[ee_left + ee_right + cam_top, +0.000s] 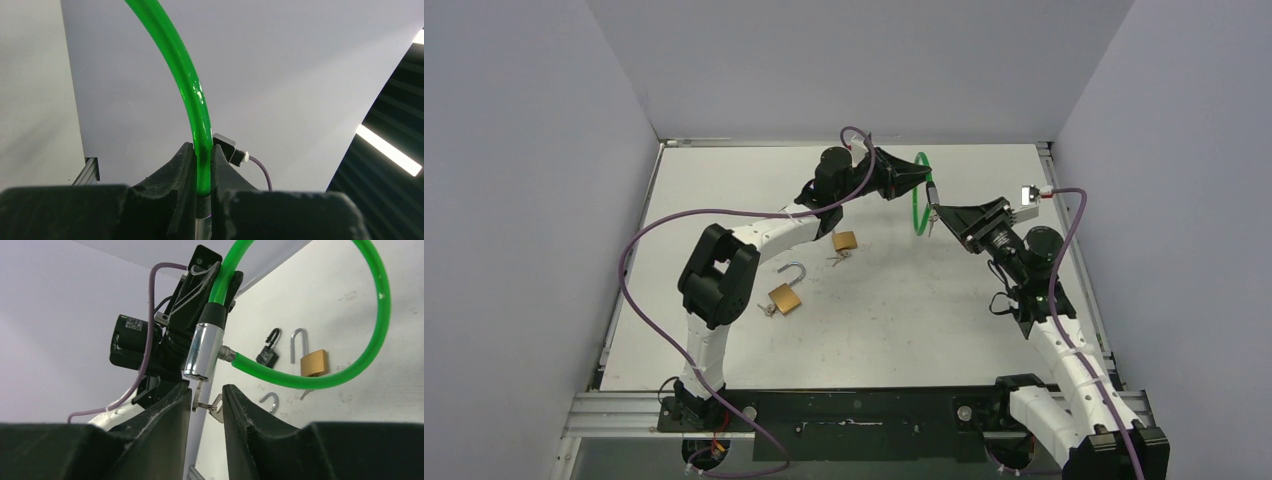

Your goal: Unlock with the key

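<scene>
We see the green cable lock (pixel 916 205) held in the air, upper centre of the top view, near the back wall (pixel 854 70). The key (pixel 207 404) sits in its chrome cylinder (pixel 202 352). The left gripper (pixel 202 165) is clamped on the cable. The right gripper (pixel 206 387) is spread, with a finger on either side of the key and thin gaps. A brass padlock (pixel 785 297) lies on the table (pixel 924 320), lower left and well apart.

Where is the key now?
In the right wrist view, the key hangs from the bottom of the silver lock, between the open fingers of the right claw.
</scene>
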Controlling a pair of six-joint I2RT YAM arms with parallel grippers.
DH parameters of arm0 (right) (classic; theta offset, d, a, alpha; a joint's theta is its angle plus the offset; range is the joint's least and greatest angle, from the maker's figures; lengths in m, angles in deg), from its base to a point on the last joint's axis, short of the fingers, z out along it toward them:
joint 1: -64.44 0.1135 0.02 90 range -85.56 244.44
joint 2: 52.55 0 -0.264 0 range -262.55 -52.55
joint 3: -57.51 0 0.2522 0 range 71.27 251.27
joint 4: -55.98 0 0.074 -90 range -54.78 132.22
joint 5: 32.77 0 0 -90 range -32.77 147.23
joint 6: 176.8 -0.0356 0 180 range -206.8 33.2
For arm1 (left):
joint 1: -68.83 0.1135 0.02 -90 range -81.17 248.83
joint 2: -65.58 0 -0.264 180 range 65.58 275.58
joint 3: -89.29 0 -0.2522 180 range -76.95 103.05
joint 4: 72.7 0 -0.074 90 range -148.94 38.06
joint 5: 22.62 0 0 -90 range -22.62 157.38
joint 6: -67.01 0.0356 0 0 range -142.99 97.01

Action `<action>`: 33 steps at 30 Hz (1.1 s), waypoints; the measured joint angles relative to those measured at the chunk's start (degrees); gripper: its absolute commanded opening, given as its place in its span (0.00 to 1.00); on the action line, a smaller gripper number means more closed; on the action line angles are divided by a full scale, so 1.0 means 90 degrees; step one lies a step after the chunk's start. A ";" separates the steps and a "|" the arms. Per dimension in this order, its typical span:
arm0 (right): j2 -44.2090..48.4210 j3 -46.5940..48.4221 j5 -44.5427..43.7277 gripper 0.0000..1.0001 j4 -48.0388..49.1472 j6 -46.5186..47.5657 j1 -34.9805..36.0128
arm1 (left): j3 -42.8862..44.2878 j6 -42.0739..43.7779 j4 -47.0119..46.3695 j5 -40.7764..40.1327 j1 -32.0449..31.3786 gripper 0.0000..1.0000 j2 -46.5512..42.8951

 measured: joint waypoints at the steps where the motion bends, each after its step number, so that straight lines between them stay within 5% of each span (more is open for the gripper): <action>1: -0.0024 -0.0007 0.0039 0.19 0.0068 -0.0085 0.0000 | 0.0000 -0.0002 0.0000 0.0010 0.0000 0.00 0.0000; 6: -0.0158 -0.0078 0.0158 0.00 0.0466 -0.0697 0.0000 | 0.0000 -0.0100 -0.0010 0.0024 0.0000 0.00 0.0000; 17: -0.0612 -0.1032 -0.0097 0.00 0.3011 -0.4061 0.0063 | -0.0002 -0.0767 -0.0753 -0.0017 0.0029 0.00 0.0000; 22: -0.0894 -0.1018 -0.0126 0.48 0.3755 -0.4685 0.0104 | -0.0017 -0.1207 -0.1197 -0.0102 0.0029 0.00 -0.0005; 26: -0.0840 -0.0920 0.0109 0.60 0.3553 -0.4027 -0.0204 | -0.0029 -0.1513 -0.1236 -0.0138 0.0046 0.00 -0.0010; 33: 0.0102 -0.0525 0.0206 0.61 0.2050 -0.1132 -0.0811 | -0.0134 -0.1804 -0.0988 -0.0199 0.0085 0.00 -0.0138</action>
